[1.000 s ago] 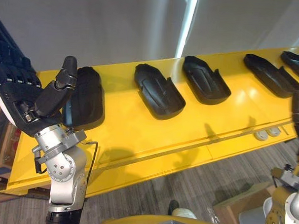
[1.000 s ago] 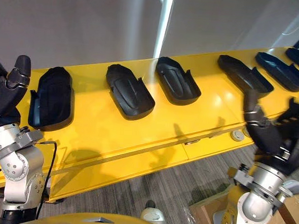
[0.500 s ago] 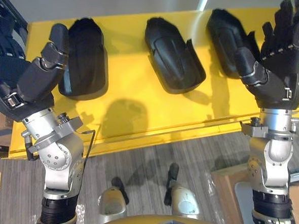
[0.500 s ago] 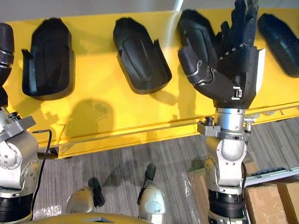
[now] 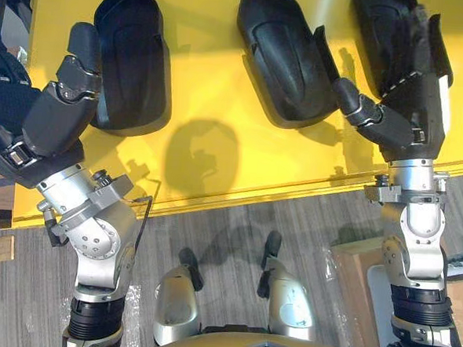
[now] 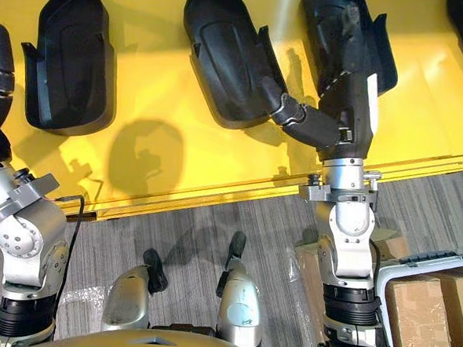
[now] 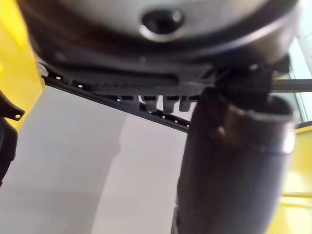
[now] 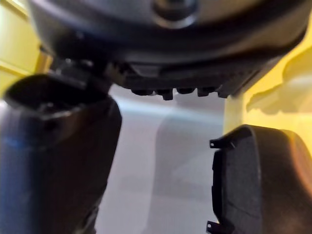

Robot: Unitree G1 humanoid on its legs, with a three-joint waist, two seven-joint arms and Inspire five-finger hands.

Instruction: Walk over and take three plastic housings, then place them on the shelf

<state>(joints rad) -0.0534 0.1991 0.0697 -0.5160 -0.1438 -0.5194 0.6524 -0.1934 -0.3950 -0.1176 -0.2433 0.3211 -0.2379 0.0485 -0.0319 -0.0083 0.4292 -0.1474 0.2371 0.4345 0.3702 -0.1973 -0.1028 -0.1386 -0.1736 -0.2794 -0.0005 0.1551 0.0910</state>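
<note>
Right hand (image 5: pixel 404 113), fingers straight and empty, is held just over the near end of the right housing (image 5: pixel 376 25) on the table (image 5: pixel 247 170), whose long axis runs front to back in line with the fingers, while the left hand (image 5: pixel 52 122), likewise released, is seen beside the left housing (image 5: pixel 133 49).
</note>
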